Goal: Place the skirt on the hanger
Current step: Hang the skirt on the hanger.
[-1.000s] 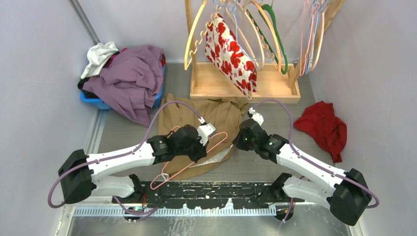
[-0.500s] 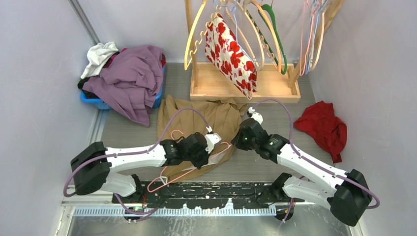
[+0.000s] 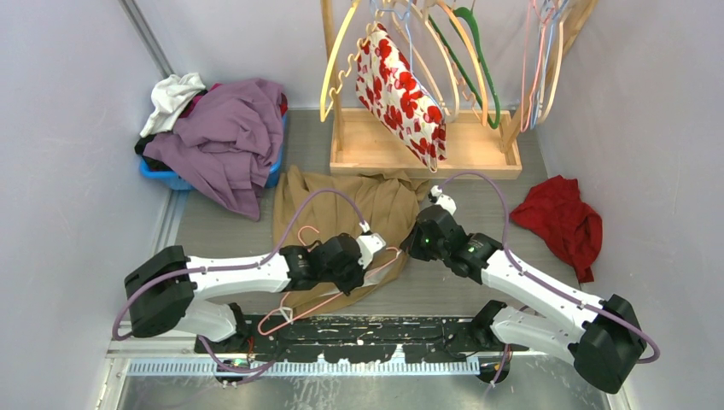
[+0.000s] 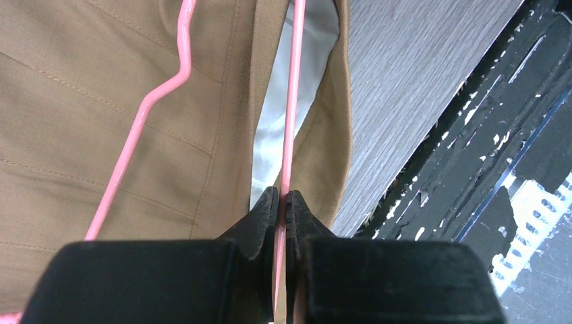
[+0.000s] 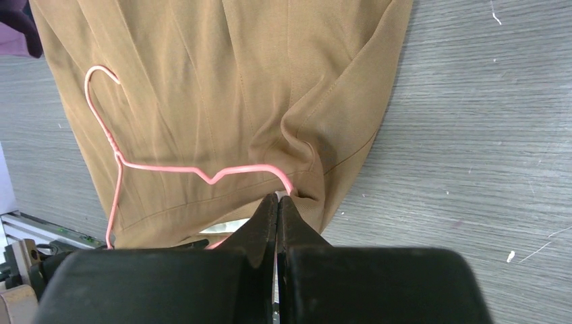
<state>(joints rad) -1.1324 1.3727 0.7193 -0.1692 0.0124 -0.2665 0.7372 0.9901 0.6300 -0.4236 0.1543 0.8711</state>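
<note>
Top: skirt (image 3: 341,205) lies flat mid-table, just near of the rack (image 3: 427,149), hanger (image 3: 294,312) across its near-left edge, left gripper (image 3: 369,252) and right gripper (image 3: 411,242) both down at its near edge. Left wrist: left gripper is clamped tight on the hanger's straight wire, over the skirt's white lining (image 4: 270,135). Right wrist: right gripper is fully closed, pinching the skirt's bunched edge right beside the hanger's end.

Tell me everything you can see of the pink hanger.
The pink hanger is thin and wire-like, with an open hook, a notch in one sloping shoulder and a straight bottom bar. It is held over the tan skirt, hook towards the far side. One shoulder end disappears into puckered fabric at the right gripper. The left gripper is shut on the bottom bar, which runs across the skirt's white lining.
</note>
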